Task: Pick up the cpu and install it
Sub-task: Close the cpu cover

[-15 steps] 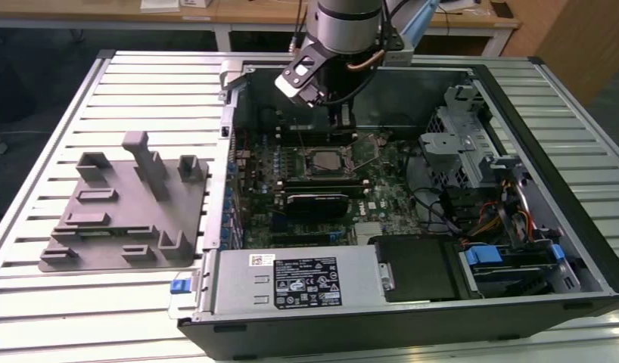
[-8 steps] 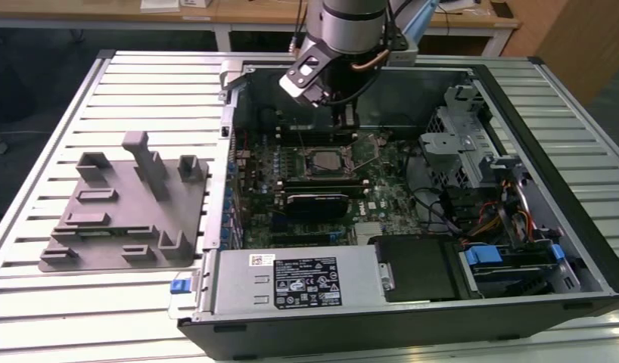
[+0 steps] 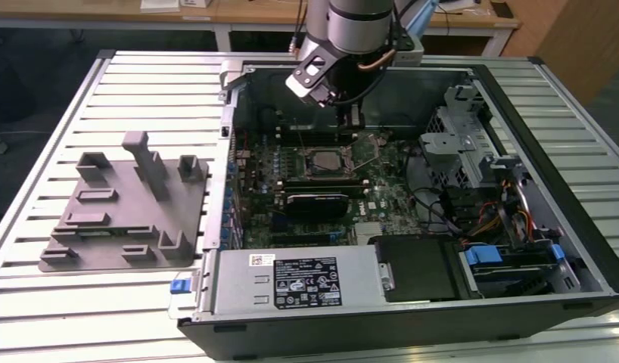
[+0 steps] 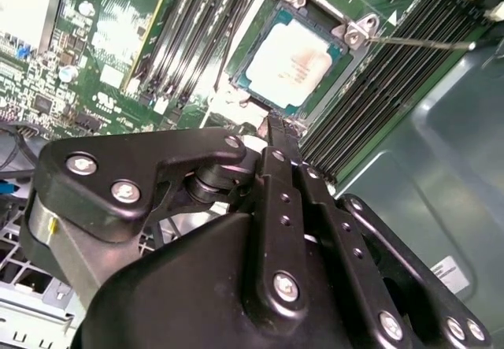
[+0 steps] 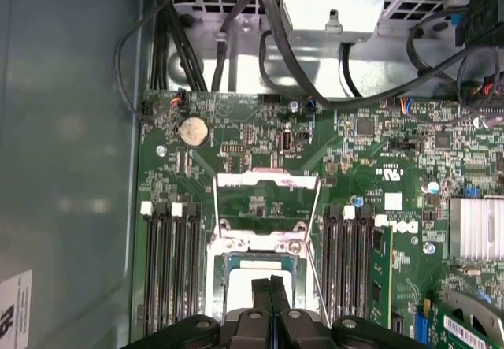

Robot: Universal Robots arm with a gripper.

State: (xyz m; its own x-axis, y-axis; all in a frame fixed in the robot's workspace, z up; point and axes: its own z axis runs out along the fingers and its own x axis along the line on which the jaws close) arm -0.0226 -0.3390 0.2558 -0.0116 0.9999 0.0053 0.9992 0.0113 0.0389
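The cpu (image 4: 291,61) lies flat in the black-framed motherboard socket (image 3: 326,160), silvery top up. The socket's metal load plate (image 5: 268,199) stands flipped open, and its thin lever (image 4: 417,43) is swung out beside the memory slots. My gripper (image 4: 274,124) hangs just above the socket's edge with its two black fingers pressed together and nothing between them. In the first wrist view the fingertips (image 5: 270,284) cover part of the cpu (image 5: 248,270). In the exterior view the gripper (image 3: 353,125) is above the far side of the socket, inside the open computer case.
A grey plastic tray (image 3: 128,204) with upright blocks lies on the slatted table on the exterior view's left. Inside the case, memory slots (image 5: 169,262) flank the socket. Cables (image 3: 491,219), drive cages (image 3: 466,144) and the power supply (image 3: 289,283) crowd the case walls.
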